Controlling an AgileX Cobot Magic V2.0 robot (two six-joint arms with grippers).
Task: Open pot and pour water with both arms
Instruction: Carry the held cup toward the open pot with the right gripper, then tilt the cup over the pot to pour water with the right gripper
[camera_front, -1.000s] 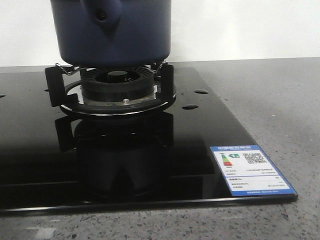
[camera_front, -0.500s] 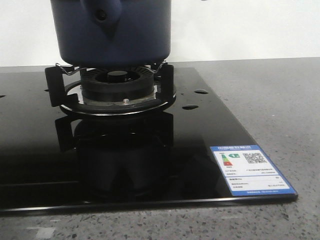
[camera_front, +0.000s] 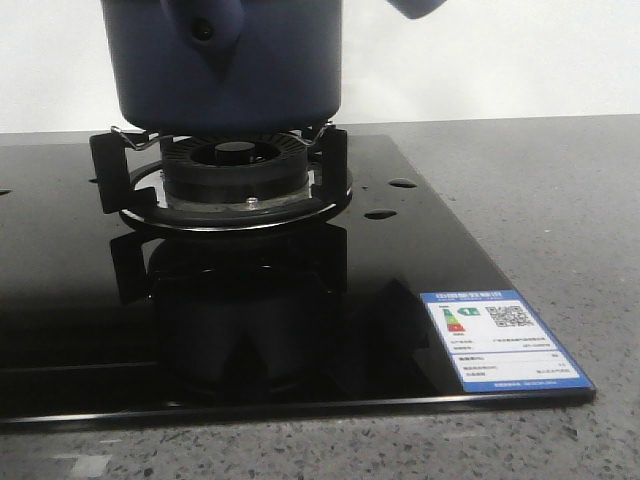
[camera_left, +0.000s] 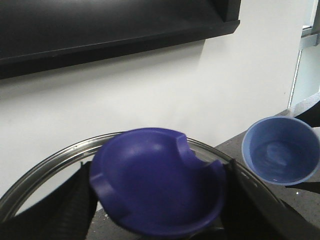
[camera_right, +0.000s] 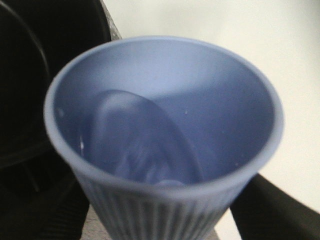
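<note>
The dark navy pot (camera_front: 230, 70) stands on the burner grate, its handle lug (camera_front: 205, 25) facing the camera. My left gripper (camera_left: 157, 200) is shut on the blue knob (camera_left: 155, 180) of a glass lid with a steel rim (camera_left: 45, 165), held up in the air. My right gripper (camera_right: 160, 215) is shut on a ribbed light-blue cup (camera_right: 165, 125), which holds what looks like clear water. The cup (camera_left: 280, 150) shows beside the lid in the left wrist view. A corner of the cup (camera_front: 415, 8) shows above and right of the pot. The pot's dark side (camera_right: 30, 75) is next to the cup.
The black glass hob (camera_front: 420, 250) lies on a grey speckled counter (camera_front: 560, 200), with a blue label (camera_front: 500, 340) at its near right corner. The burner (camera_front: 235, 165) and its grate arms (camera_front: 330, 160) sit under the pot. A white wall is behind, and a dark hood (camera_left: 100, 25) hangs above.
The blue cup has come into the top of the front view, right of the pot. The pot and the hob have not moved.
</note>
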